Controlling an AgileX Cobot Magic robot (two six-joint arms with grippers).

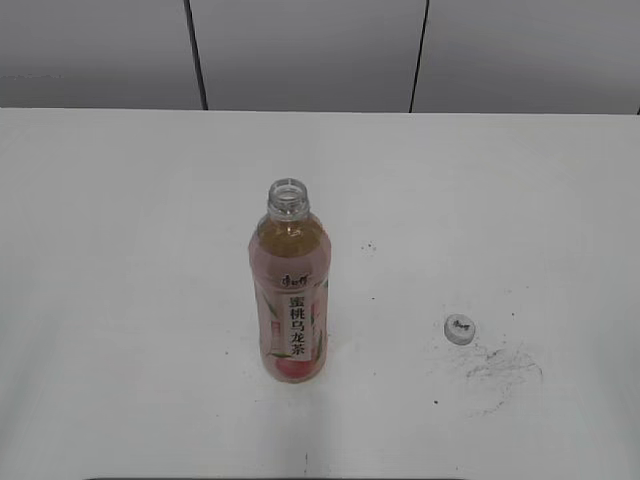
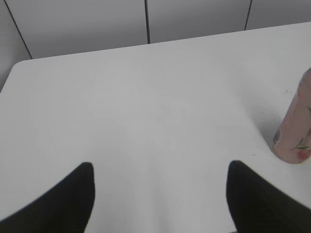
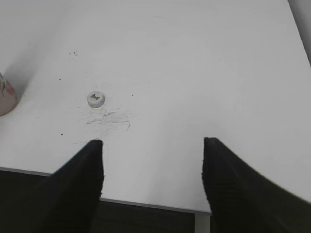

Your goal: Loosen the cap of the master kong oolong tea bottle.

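With both the left gripper [image 2: 160, 194] and the right gripper [image 3: 153, 179] spread wide and empty, the master kong oolong tea bottle [image 1: 290, 300] stood uncapped, the cap [image 3: 96, 98] lying ahead-left of the right gripper, so a careless knock could probably spill tea.

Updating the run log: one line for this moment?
bottle: upright, uncapped | cap: on table, right of bottle | left gripper: open | right gripper: open

Exterior view slants down onto the bench [image 1: 120, 300]; both wrist views look across it, sharing the bottle [image 1: 290, 300].
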